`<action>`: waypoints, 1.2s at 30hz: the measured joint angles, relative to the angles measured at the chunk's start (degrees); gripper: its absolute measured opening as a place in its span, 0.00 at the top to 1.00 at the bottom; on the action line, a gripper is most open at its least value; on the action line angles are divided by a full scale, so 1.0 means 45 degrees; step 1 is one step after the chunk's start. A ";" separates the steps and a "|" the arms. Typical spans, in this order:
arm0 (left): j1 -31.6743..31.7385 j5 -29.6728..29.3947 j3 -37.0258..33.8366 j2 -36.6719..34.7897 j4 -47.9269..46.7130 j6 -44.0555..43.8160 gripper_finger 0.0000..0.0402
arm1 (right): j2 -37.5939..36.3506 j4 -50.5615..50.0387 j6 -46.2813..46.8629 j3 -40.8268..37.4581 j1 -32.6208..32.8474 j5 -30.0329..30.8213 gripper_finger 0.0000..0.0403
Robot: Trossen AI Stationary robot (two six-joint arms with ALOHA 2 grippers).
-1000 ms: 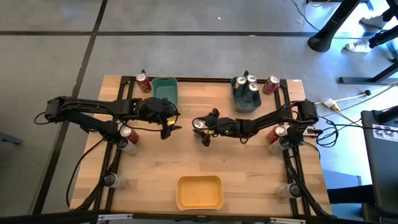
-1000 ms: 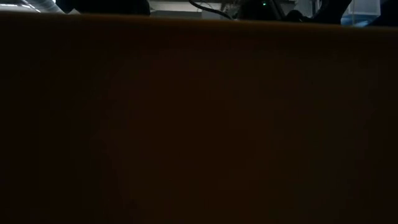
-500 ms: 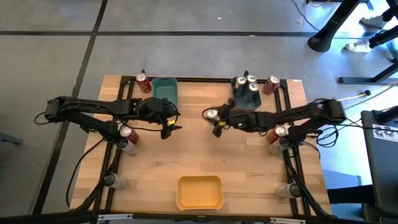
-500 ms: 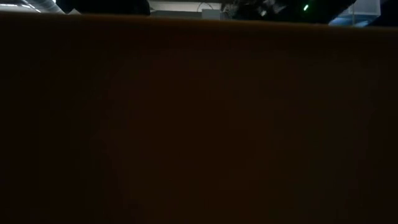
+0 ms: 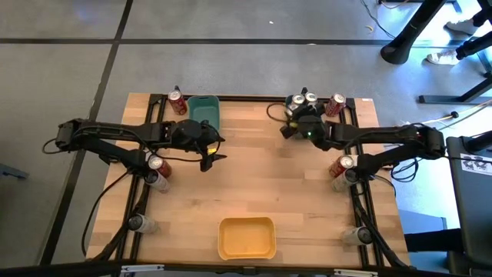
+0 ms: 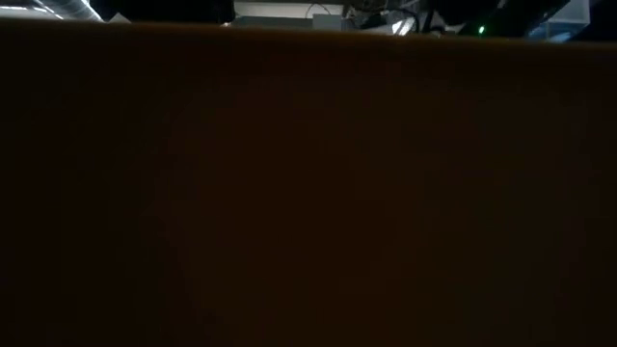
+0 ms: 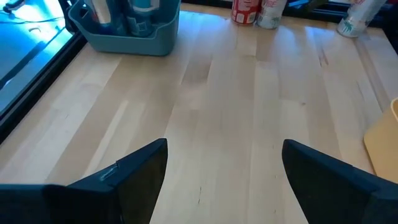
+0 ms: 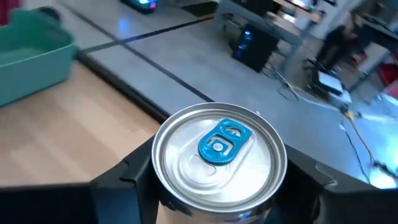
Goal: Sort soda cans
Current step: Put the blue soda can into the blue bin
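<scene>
Nearest you, the yellow bin [image 5: 247, 238] sits at the table's front edge, with one can [image 5: 137, 223] at the front left corner post and another [image 5: 355, 234] at the front right. Farther in, your left gripper [image 5: 211, 153] hovers over bare wood at mid-table, its fingers [image 7: 130, 174] spread wide with nothing between them; a red can [image 5: 157, 165] stands beside that arm. On the right side, a second red can [image 5: 341, 165] stands by the frame. Farther still, your right gripper [image 5: 293, 115] is over the grey bin [image 7: 124, 37], clamped on a silver-topped can [image 8: 219, 155] with a blue tab. At the back, the teal bin [image 5: 204, 112] stands with a red can [image 5: 177, 101] just beside it, and another red can [image 5: 335, 105] stands just beside the grey bin
</scene>
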 joint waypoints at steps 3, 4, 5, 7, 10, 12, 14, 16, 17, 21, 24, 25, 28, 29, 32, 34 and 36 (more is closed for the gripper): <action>0.0000 0.0000 0.0000 -0.0003 -0.0041 -0.0056 0.24 | 0.0005 0.0450 0.0436 -0.0607 -0.0621 0.0086 0.46; 0.0000 0.0000 0.0000 0.0000 -0.0031 -0.0054 0.24 | 0.0019 0.0742 0.0630 -0.0821 -0.0805 0.0048 0.46; 0.0000 0.0000 0.0000 -0.0001 -0.0019 -0.0054 0.24 | 0.0017 0.1103 0.0800 -0.1041 -0.0951 -0.0002 0.46; 0.0005 -0.0002 0.0000 -0.0004 0.0062 -0.0006 0.24 | 0.0010 0.1903 0.1093 -0.1523 -0.1214 -0.0021 0.46; 0.0005 -0.0005 0.0000 -0.0003 0.0193 0.0141 0.24 | 0.0042 0.2717 0.1481 -0.2208 -0.1518 -0.0054 0.46; 0.0005 -0.0005 0.0000 -0.0005 0.0323 0.0269 0.24 | 0.0068 0.3182 0.1745 -0.2517 -0.1677 -0.0150 0.46; 0.0010 -0.0005 0.0000 -0.0005 0.0325 0.0276 0.24 | 0.0151 0.3511 0.1974 -0.2730 -0.1821 -0.0252 0.46; 0.0010 -0.0005 0.0000 -0.0005 0.0340 0.0320 0.24 | 0.0345 0.3835 0.2115 -0.2924 -0.1825 -0.0350 0.46; 0.0014 -0.0005 0.0000 -0.0005 0.0367 0.0321 0.24 | 0.0496 0.3966 0.2122 -0.3013 -0.1820 -0.0315 0.46; 0.0015 -0.0007 0.0000 -0.0005 0.0391 0.0308 0.24 | 0.1087 0.4114 0.2660 -0.3033 -0.1820 -0.0247 0.46; 0.0015 -0.0010 0.0000 -0.0005 0.0438 0.0300 0.24 | 0.1500 0.4104 0.3121 -0.3033 -0.1809 0.0001 0.46; 0.0015 -0.0005 0.0000 -0.0005 0.0452 0.0300 0.24 | 0.1625 0.4104 0.3353 -0.3033 -0.1810 0.0116 0.46; 0.0000 -0.0005 0.0000 -0.0005 0.0579 0.0289 0.24 | 0.2004 0.4057 0.3845 -0.3038 -0.1816 0.0201 0.46; 0.0000 -0.0005 0.0002 -0.0005 0.0568 0.0283 0.24 | 0.2112 0.4080 0.3923 -0.3038 -0.1816 0.0201 0.46; 0.0000 -0.0005 0.0000 -0.0005 0.0559 0.0276 0.24 | 0.2296 0.4141 0.4130 -0.3033 -0.1796 0.0280 0.43; 0.0000 -0.0005 0.0000 -0.0005 0.0556 0.0271 0.24 | 0.2317 0.4090 0.4154 -0.3023 -0.1796 0.0298 0.37; 0.0000 -0.0005 0.0000 -0.0005 0.0554 0.0266 0.24 | 0.2317 0.3998 0.4154 -0.3023 -0.1796 0.0289 0.31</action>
